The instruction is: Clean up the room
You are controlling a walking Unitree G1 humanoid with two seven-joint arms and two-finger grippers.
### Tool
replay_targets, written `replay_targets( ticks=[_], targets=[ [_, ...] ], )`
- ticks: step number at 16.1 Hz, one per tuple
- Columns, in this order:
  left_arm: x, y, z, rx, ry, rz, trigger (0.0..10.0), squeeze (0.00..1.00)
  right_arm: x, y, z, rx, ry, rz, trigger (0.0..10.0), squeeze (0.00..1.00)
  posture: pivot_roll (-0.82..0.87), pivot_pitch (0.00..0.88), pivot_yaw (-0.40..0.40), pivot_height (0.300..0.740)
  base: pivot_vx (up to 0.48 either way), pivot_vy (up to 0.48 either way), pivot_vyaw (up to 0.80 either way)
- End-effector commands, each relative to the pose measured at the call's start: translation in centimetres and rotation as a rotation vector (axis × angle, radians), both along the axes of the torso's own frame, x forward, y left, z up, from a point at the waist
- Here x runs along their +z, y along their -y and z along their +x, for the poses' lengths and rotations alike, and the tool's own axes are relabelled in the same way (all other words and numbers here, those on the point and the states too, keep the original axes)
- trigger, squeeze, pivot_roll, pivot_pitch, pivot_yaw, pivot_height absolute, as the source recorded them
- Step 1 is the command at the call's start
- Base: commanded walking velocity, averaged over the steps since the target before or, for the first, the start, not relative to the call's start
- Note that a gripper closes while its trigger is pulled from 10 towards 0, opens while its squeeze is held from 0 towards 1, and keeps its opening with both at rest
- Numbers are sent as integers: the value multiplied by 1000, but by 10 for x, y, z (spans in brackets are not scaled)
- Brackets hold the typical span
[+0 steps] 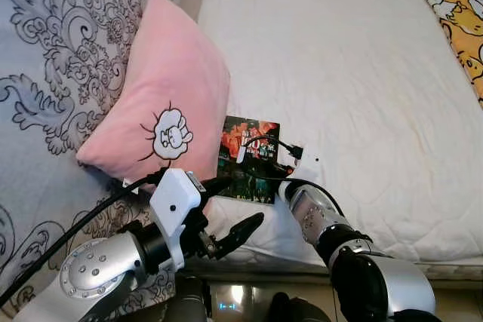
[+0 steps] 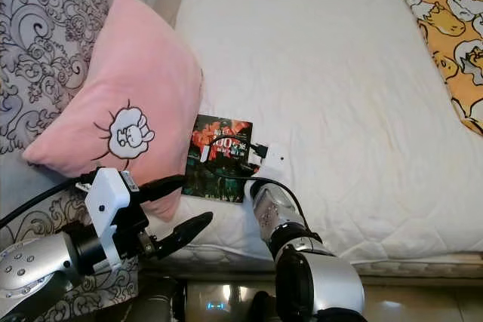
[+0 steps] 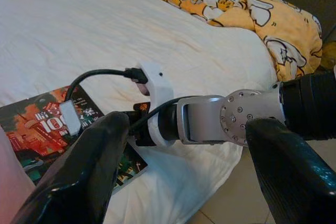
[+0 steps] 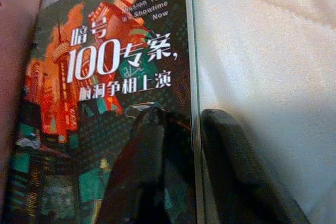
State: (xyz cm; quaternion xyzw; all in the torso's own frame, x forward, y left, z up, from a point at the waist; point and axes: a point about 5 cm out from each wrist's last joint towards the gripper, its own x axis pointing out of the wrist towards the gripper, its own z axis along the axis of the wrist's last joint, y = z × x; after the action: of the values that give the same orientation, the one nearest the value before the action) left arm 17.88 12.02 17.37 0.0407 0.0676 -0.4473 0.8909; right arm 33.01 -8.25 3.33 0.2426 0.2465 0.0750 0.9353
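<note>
You have a wide white quilted mattress (image 1: 355, 73) ahead, with a yellow cartoon-print blanket (image 1: 453, 5) along its right edge and a soft pink pillow with a cartoon fist (image 1: 166, 103) on the left. Just beside the pillow lies a dark glossy booklet with orange art and white Chinese lettering (image 2: 219, 145), near the mattress's front edge. Your right gripper (image 4: 181, 145) pinches the booklet's edge, one finger on the cover. Your left gripper (image 3: 184, 171) hovers near the bed's front edge, fingers spread.
</note>
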Motion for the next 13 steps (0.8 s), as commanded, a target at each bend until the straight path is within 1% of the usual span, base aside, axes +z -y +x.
replay_targets(
  ticks=[1, 3, 4, 6, 8, 9, 10, 11, 12, 13],
  targets=[
    [-2, -2, -1, -8, -12, 8, 10000, 0, -10, -5, -8, 67, -34, -78, 10000, 1000, 419, 216, -33, 740, 0, 0, 0],
    [-3, -2, 1, -11, -15, 10, 10000, 0, -6, -4, -5, 102, 10, -152, 10000, 1000, 407, 204, -32, 740, 0, 0, 0],
    [-4, 0, 5, -17, -8, 10, 10000, 0, -4, 4, -3, 101, 34, -207, 10000, 1000, 392, 184, -33, 740, 0, 0, 0],
    [-5, -1, 11, -8, -7, -4, 10000, 0, -7, 10, -4, 96, 27, -214, 10000, 1000, 377, 169, -36, 740, 0, 0, 0],
    [-13, -6, 26, 32, -1, -9, 10000, 0, -14, 15, -11, 107, 21, -195, 10000, 1000, 313, 101, -48, 740, 0, 0, 0],
    [-13, -7, 34, 53, 9, -55, 10000, 0, -15, 17, -12, 110, 29, -193, 10000, 1000, 279, 65, -52, 740, 0, 0, 0],
    [-13, -6, 42, 83, 4, -139, 10000, 0, -14, 20, -12, 99, 43, -207, 10000, 1000, 260, 40, -54, 740, 0, 0, 0],
    [-13, -6, 44, 95, 5, -158, 10000, 0, -14, 22, -11, 91, 52, -211, 10000, 1000, 260, 40, -54, 740, 0, 0, 0],
    [-23, -7, 55, 128, 12, -136, 10000, 0, -8, 31, -6, 45, 82, -218, 10000, 1000, 210, 0, -62, 740, 0, 0, 0],
    [-36, -6, 69, 171, 22, -106, 10000, 0, 0, 42, -1, 25, 136, -244, 10000, 1000, 163, 0, -58, 740, 0, 0, 0]
  ],
)
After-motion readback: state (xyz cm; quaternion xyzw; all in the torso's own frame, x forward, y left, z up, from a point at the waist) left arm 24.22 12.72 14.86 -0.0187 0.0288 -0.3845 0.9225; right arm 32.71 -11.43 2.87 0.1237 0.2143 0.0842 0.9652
